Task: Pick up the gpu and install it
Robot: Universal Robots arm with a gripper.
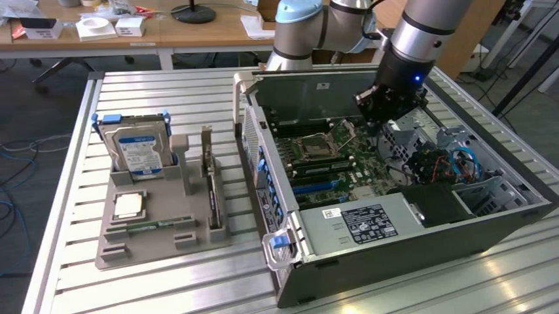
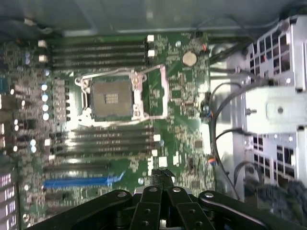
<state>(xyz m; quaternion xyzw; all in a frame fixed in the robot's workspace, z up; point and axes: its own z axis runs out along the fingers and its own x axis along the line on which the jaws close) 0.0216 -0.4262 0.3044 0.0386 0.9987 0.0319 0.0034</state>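
Thin dark gpu [image 1: 211, 193] upright on edge in gray rack [image 1: 122, 252]

So I'm hanging my arm [image 1: 417, 39] down steeply from above, wrist [image 1: 395, 82] pointing almost straight down, and I'm pinching my jaws together.

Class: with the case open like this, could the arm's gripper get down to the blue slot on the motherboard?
Probably yes. The case lies open, the gripper hangs over the motherboard, and the blue slot lies bare, with no card or cable across it.
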